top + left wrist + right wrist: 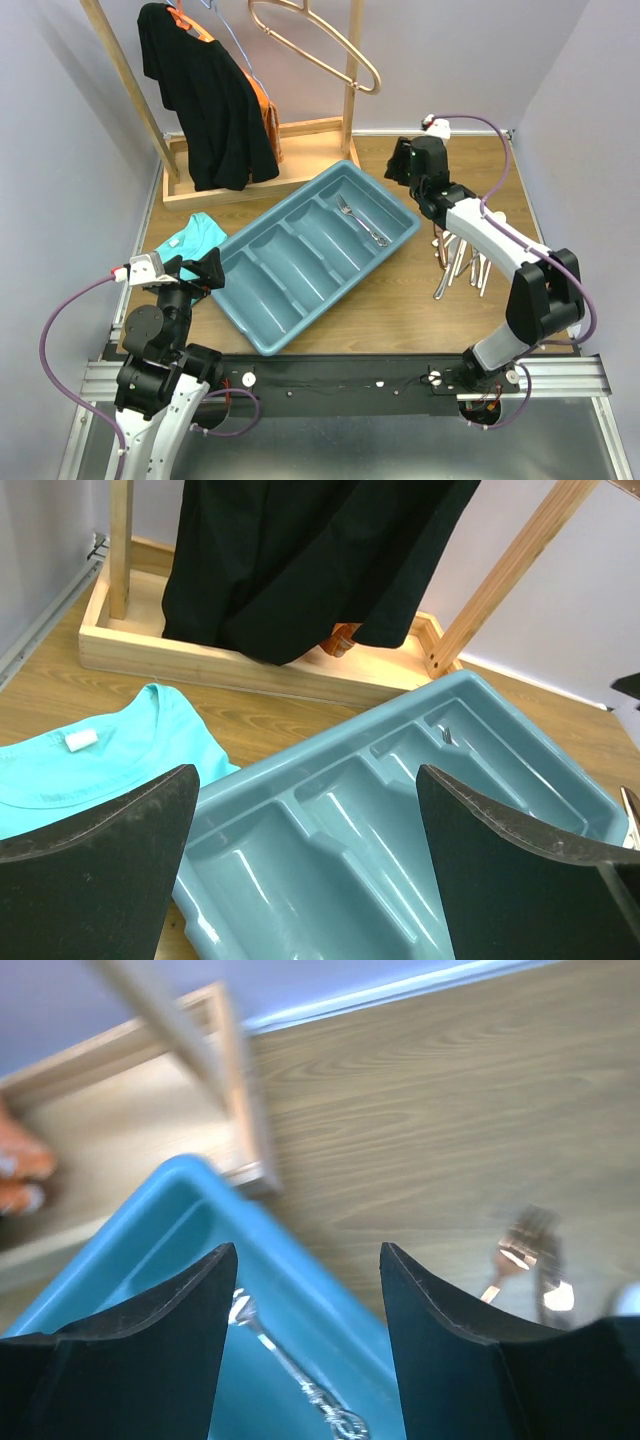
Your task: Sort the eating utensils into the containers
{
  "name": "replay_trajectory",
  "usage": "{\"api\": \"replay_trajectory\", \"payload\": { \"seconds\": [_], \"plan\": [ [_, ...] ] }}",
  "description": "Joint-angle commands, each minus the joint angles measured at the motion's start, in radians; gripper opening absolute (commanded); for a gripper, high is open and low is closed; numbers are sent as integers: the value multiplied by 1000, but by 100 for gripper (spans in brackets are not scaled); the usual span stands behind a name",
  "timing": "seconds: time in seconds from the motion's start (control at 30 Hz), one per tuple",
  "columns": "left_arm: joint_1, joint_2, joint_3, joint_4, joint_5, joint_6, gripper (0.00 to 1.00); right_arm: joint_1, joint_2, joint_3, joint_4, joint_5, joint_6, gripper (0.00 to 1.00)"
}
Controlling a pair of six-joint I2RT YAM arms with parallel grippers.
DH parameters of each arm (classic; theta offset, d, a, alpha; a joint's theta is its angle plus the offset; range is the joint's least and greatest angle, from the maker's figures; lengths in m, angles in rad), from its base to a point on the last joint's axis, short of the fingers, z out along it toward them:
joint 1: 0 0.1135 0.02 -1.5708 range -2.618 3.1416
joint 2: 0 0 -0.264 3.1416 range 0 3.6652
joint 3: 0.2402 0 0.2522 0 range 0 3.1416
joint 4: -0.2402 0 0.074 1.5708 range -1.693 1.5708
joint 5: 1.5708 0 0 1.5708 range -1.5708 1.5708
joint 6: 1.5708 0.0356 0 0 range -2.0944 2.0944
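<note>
Wood tabletop (420, 300), lilac walls (60, 120): right gripper (305, 1255) hangs over the far end of the teal tray (265, 290), jaws apart and empty, one fork (360, 222) lying free in the compartment nearest that arm. I read that fork as placed, so lift straight up clear of the rim, then swing to the utensil pile (460, 262) just right of the tray and take one piece off its edge, not the tangle. Left gripper (308, 775) gapes empty too, by the tray's near-left corner.

Fork (362, 221) in teal tray (262, 347), cutlery (462, 262) beside
</note>
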Motion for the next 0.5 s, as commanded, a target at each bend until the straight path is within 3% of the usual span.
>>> {"api": "replay_trajectory", "payload": {
  "seconds": [0.0,0.13,0.47],
  "plan": [
    [3,3,-6,20,25,11,99,-19,-9,-42,-152,349,144,67],
    [3,2,-6,20,25,11,99,-48,30,-39,-206,397,237,66],
    [3,-1,-6,17,25,11,99,-134,174,-42,-203,285,361,58]
  ]
}}
